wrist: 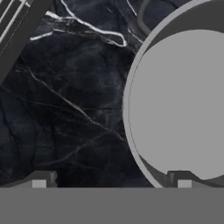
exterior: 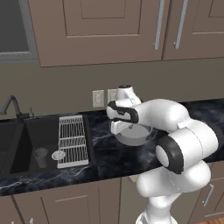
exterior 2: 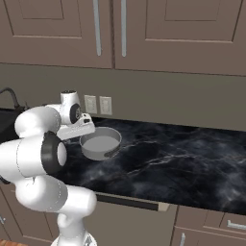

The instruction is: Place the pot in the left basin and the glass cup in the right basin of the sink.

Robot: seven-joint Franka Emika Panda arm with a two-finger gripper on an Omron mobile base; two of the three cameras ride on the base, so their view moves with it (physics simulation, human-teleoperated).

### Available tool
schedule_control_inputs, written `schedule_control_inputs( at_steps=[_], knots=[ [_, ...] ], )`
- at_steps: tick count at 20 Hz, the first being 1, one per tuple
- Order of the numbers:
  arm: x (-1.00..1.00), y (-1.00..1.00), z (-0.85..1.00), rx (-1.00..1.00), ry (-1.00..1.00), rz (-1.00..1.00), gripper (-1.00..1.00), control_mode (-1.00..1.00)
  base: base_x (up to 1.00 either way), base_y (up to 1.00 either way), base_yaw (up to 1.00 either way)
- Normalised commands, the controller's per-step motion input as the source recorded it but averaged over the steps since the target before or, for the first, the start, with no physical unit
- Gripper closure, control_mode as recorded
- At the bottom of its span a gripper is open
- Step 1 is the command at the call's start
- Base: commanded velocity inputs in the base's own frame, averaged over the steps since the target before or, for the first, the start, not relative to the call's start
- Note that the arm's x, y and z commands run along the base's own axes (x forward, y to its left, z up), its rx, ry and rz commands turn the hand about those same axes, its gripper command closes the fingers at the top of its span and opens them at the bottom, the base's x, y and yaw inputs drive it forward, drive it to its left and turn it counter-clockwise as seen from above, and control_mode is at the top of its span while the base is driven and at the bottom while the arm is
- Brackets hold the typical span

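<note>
Only leftward: glass cup (exterior: 40,156) in right basin (exterior: 39,142).

One pot (exterior 2: 100,144) sits at the centre left of the right base view; in the left base view it lies mid-frame behind the arm. One glass cup (exterior: 40,157) stands at the lower left of the left base view, inside the right basin (exterior: 39,140). One sink (exterior: 19,173) is there, with two basins; of the left basin (exterior: 5,140) just a strip shows at the far left edge. One white wire rack (exterior: 72,141) spans the right basin. One faucet (exterior: 12,105) rises at the upper left. Two wall outlets (exterior 2: 98,104) sit side by side. Two cabinet handles (exterior: 159,26) show across the base views' upper cabinets. One gripper (wrist: 111,181) with two fingertips (wrist: 39,183) shows at the bottom of the hand view.
</note>
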Motion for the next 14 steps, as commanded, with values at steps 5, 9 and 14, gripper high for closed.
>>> schedule_control_inputs(
  at_steps=[5, 9, 14],
  knots=[
    [0.04, -0.01, -0.27, -0.01, -0.01, 0.0, -1.0, -1.0, 0.0, 0.0, 0.0],
    [0.0, 0.0, -0.23, -0.01, -0.04, 0.0, -1.0, -1.0, 0.0, 0.0, 0.0],
    [0.04, -0.06, -0.18, 0.0, -0.02, 0.0, -1.0, -1.0, 0.0, 0.0, 0.0]
  ],
)
